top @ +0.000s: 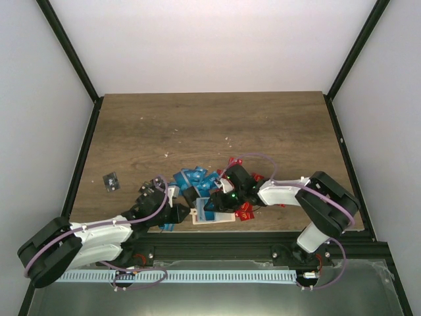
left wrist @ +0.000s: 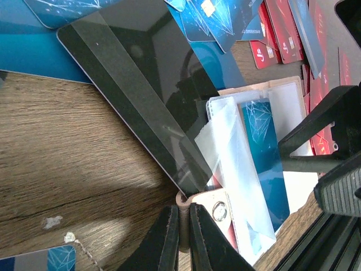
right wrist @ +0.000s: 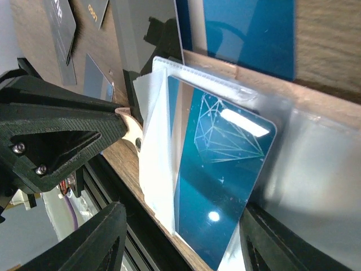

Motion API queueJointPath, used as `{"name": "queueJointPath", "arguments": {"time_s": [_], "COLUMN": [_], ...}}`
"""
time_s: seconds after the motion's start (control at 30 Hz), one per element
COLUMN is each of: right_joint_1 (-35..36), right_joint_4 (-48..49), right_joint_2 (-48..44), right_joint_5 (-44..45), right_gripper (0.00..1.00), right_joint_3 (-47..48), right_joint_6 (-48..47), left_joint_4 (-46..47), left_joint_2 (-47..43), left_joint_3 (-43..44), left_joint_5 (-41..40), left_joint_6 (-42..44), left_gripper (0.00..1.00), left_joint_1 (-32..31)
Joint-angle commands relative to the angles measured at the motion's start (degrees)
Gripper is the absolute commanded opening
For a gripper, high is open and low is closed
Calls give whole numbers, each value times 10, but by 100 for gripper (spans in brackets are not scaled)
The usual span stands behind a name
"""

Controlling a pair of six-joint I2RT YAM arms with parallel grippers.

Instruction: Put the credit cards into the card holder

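Both arms reach in low from the near edge of the desk point(top: 276, 131), forearms almost flat, wrists turned toward each other over the holder point(top: 220, 218), which lies close to that edge between them. The left fingers point(top: 186, 214) are clamped together on the holder's beige tab, just beside its snap point(left wrist: 219, 210). The right fingers point(top: 214, 204) stand apart over the holder's clear sleeves, one on each side of a blue card point(right wrist: 220, 169) that sits partly in a sleeve. I cannot tell whether they touch it. That card bears a white line-drawn gem and no readable words. A black card point(left wrist: 141, 79) with a grey stripe meets the sleeves at one corner. Beyond lies a heap of cards point(top: 194, 179), blue and red. The red cards point(left wrist: 282, 34) carry pale letters too small to read. Farther left, one dark card point(top: 110, 181) lies alone.
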Motion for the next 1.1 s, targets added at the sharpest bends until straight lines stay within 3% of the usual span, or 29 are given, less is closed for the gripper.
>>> {"name": "queueJointPath", "arguments": {"time_s": [0.0, 0.43, 0.77, 0.93, 1.07], "right_joint_1": [23, 40, 45, 45, 45], "right_joint_4": [-39, -70, -161, -180, -194], "right_joint_2": [20, 39, 5, -17, -30], "right_joint_5": [9, 24, 69, 74, 89], "right_gripper": [57, 57, 62, 69, 72], "right_joint_3": [30, 69, 94, 103, 117], "right_joint_6": [-7, -20, -50, -62, -77], "left_joint_4": [5, 2, -40, -122, -180], "left_joint_2": [-6, -20, -60, -108, -145], "left_joint_3": [-9, -13, -8, 13, 35], "left_joint_5": [-7, -2, -22, -59, -96], "left_joint_6": [3, 6, 2, -7, -19], "left_gripper": [9, 8, 10, 18, 32], "left_joint_1": [-2, -2, -2, -3, -2]}}
